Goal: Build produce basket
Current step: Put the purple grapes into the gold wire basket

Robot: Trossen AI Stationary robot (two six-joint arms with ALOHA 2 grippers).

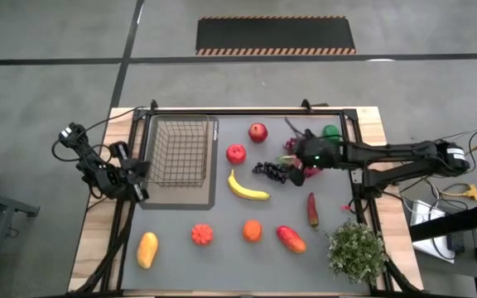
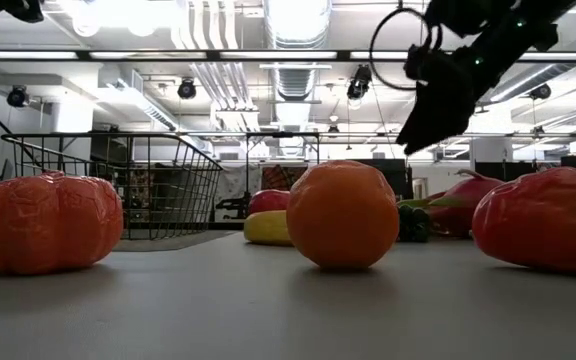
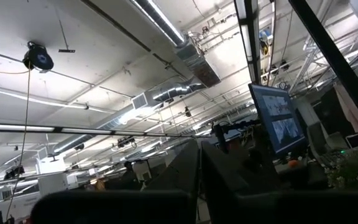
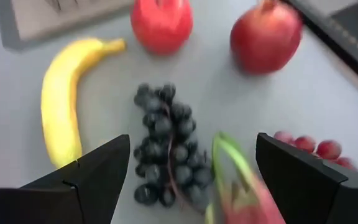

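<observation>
The dark wire basket [image 1: 176, 151] stands on a flat grey tray at the table's far left. The produce lies loose on the grey mat: two red apples [image 1: 257, 131] [image 1: 236, 153], a banana [image 1: 247, 189], dark grapes [image 1: 265, 170], a pink dragon fruit [image 1: 311, 173], a lime [image 1: 331, 132], a chilli [image 1: 312, 209], an orange [image 1: 252, 230] and mangoes [image 1: 147, 248] [image 1: 291, 238]. My right gripper [image 4: 191, 180] hangs open above the grapes [image 4: 166, 149] and the dragon fruit [image 4: 244, 190], tilted down and touching nothing. My left gripper [image 3: 199, 180] is shut at the table's left edge, beside the basket, pointing up at the ceiling.
A bushy potted plant [image 1: 356, 251] stands at the near right corner. Red grapes [image 4: 309, 144] lie just beyond the dragon fruit. A red-orange ribbed fruit [image 1: 202, 234] sits in the near row. A dark frame runs along the table's far and side edges.
</observation>
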